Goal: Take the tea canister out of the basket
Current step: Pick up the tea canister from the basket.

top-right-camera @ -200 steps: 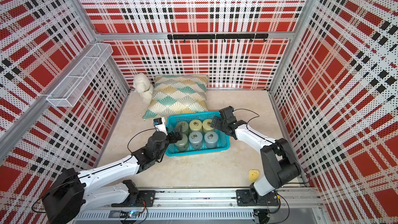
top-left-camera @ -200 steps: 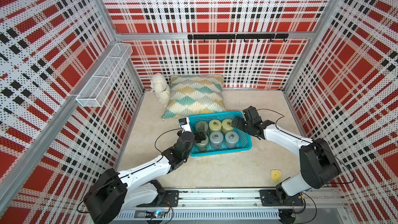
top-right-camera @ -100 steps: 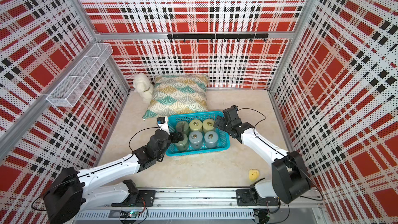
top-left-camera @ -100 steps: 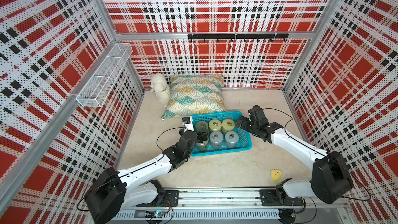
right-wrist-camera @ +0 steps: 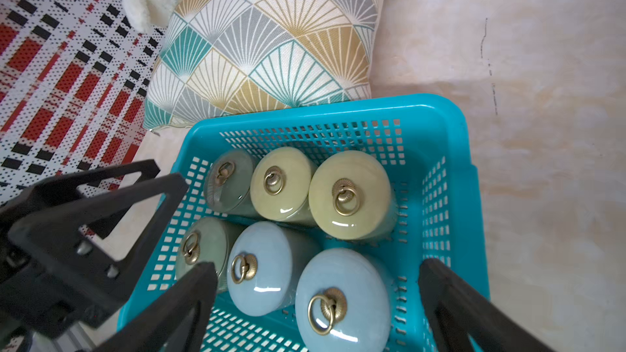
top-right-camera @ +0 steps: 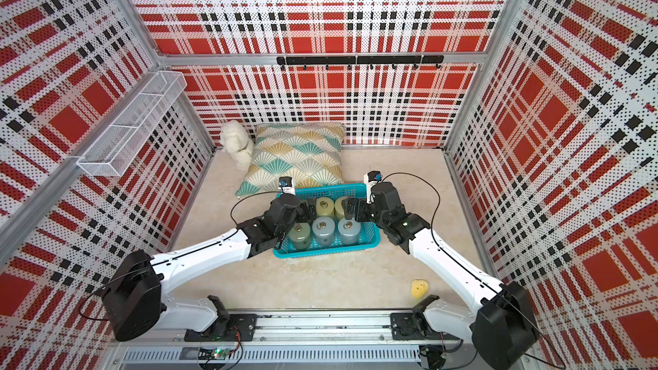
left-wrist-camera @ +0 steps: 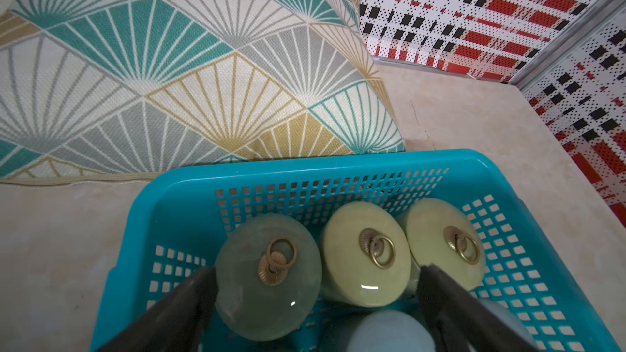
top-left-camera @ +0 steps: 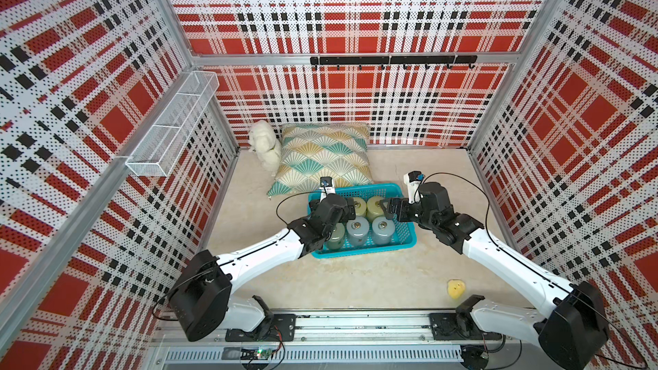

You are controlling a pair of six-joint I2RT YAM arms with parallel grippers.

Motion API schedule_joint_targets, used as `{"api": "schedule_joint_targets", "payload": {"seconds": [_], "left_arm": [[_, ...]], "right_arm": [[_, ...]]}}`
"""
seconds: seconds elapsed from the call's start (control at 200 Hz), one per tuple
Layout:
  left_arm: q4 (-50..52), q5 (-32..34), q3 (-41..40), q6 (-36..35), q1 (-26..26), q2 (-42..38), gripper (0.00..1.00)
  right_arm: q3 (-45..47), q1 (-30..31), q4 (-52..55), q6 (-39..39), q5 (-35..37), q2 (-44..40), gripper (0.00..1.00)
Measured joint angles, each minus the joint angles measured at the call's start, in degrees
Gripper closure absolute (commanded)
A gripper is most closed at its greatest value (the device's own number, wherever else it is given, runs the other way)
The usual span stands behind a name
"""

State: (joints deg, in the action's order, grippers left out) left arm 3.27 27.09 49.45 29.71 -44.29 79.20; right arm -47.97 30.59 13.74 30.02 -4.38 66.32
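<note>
The turquoise basket [top-left-camera: 366,249] [top-right-camera: 327,252] stands on the floor in front of a pillow and holds several lidded tea canisters with brass ring pulls. The back row has a grey-green canister [left-wrist-camera: 267,275] and two yellow-green ones [right-wrist-camera: 283,186]. The front row has a green canister and two blue-grey ones [right-wrist-camera: 342,299] [top-left-camera: 382,229]. My left gripper [top-left-camera: 350,208] [left-wrist-camera: 316,274] hangs open over the back row, one finger beside the grey-green lid. My right gripper [top-left-camera: 386,208] [right-wrist-camera: 318,267] is open above the blue-grey canisters. Neither holds anything.
A fan-patterned pillow [top-left-camera: 324,158] lies just behind the basket, with a white plush toy [top-left-camera: 265,147] at its left. A small yellow object [top-left-camera: 456,288] lies front right. A white wire rack [top-left-camera: 174,126] hangs on the left wall, a black hook rail [top-left-camera: 391,60] on the back wall.
My left gripper has moved farther over the basket, toward the back row. The right arm has swung its elbow outward and raised its gripper over the basket's right side. Both stayed open.
</note>
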Motion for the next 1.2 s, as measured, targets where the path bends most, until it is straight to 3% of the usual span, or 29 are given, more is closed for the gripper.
{"api": "schedule_joint_targets", "payload": {"seconds": [0.06, 0.11, 0.271, 0.431, 0.686, 1.198], "left_arm": [[1.6, -1.2, 0.4, -0.3, 1.0, 0.1, 0.0], [3.5, -3.1, 1.6, -0.5, 2.1, 0.7, 0.09], [6.8, -11.6, 6.0, -1.6, 7.8, 4.3, 0.08], [11.6, -14.6, 10.3, -4.1, 9.6, 9.1, 0.08], [18.2, -16.6, 14.8, -7.1, 10.6, 15.6, 0.09], [25.1, -17.5, 19.5, -10.7, 11.3, 20.5, 0.08]], "right_arm": [[0.9, 0.0, -0.4, -0.4, -1.1, -0.8, 0.0], [1.1, 0.0, -0.4, -0.6, -1.7, -1.5, 0.0], [2.0, 0.0, -1.7, -0.8, -3.0, -4.6, 0.0], [3.9, 0.0, -3.4, -0.6, -3.6, -7.0, 0.0], [5.2, 0.1, -3.8, -0.4, -3.5, -6.9, 0.0], [5.2, 0.1, -4.0, -0.2, -3.5, -6.9, 0.0]]}}
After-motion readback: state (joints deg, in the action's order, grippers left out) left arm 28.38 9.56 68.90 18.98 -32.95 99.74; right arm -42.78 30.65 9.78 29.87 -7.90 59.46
